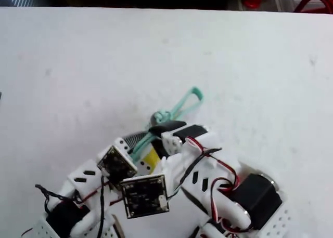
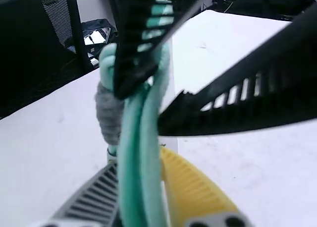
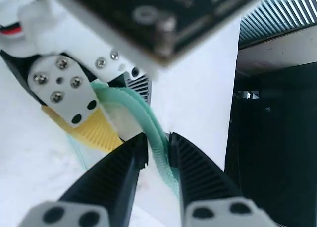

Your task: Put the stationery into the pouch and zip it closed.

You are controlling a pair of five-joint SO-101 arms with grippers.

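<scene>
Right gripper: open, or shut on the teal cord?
Open. In the right wrist view the right gripper has its black fingers apart around the teal cord, a gap showing.

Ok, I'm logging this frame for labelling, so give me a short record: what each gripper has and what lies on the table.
left gripper: yellow and grey, shut on the cord
right gripper: black, open around the same cord, right next to the left gripper
cord: teal, its loop lying on the table beyond both grippers
table: white
</scene>
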